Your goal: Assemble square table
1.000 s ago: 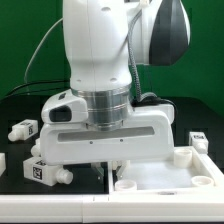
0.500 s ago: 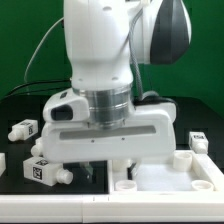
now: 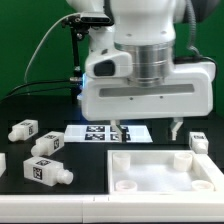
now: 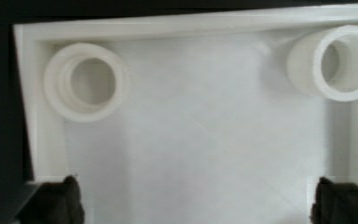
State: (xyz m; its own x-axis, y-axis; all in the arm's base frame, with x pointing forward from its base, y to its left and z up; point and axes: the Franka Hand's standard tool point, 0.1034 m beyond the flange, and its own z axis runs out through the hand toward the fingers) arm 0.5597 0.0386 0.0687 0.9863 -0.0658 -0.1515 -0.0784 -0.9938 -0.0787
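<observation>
Wide open and holding nothing, the claw (image 3: pixel 147 133) hangs just above the far edge of the square slab (image 3: pixel 165 172). Its two fingers (image 3: pixel 117 130) are far apart and touch no part.

In the exterior view the slab lies on the black bench (image 3: pixel 90 170) at about 5 o'clock. The first leg (image 3: pixel 22 129) and second leg (image 3: pixel 48 143) lie at 9 o'clock, and the third leg (image 3: pixel 45 171) at 8 o'clock. A fourth leg (image 3: pixel 198 141) sits at 3 o'clock, just beside the slab. The marker board (image 3: pixel 95 132) lies flat near the middle.

The wrist view shows none of the legs or the marker board. It looks straight down on the slab (image 4: pixel 194 120) up close, with one round socket (image 4: pixel 83 82), another socket (image 4: pixel 336 60), and a dark fingertip (image 4: pixel 55 200) at each side.

One second ago the claw was low and in the middle, hiding the marker board and part of the slab. Now it has gone up and toward 2 o'clock, so both can be seen.
</observation>
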